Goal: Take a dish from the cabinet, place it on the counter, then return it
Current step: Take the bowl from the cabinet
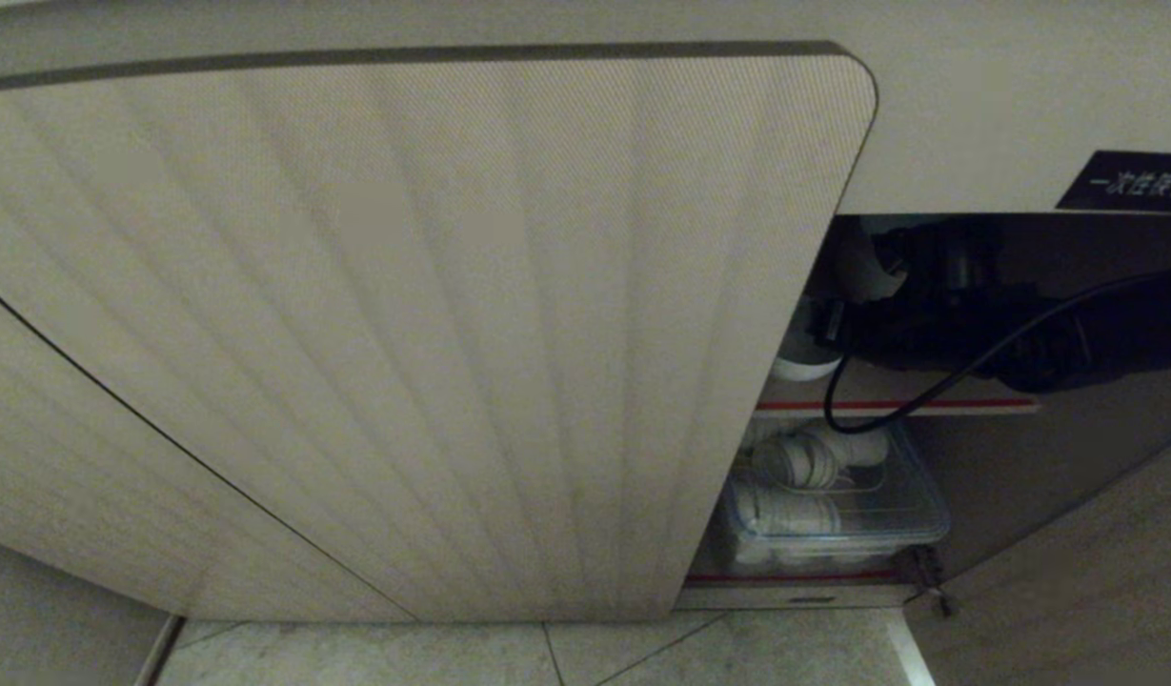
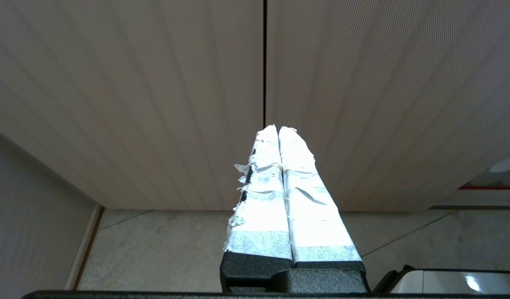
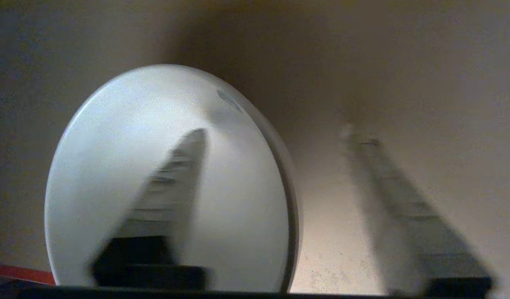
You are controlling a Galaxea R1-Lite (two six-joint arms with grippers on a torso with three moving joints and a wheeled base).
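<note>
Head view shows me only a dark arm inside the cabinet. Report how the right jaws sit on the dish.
Observer: One finger is inside the dish; the other finger is outside its rim.
Operator: Confirm whether they have clamped.
Observer: Not clamped. The outer finger stands clear of the rim, with bare shelf showing between them.
Operator: Now give me the left jaws.
Observer: Shut, tips together, idle in front of the closed ribbed cabinet doors.
</note>
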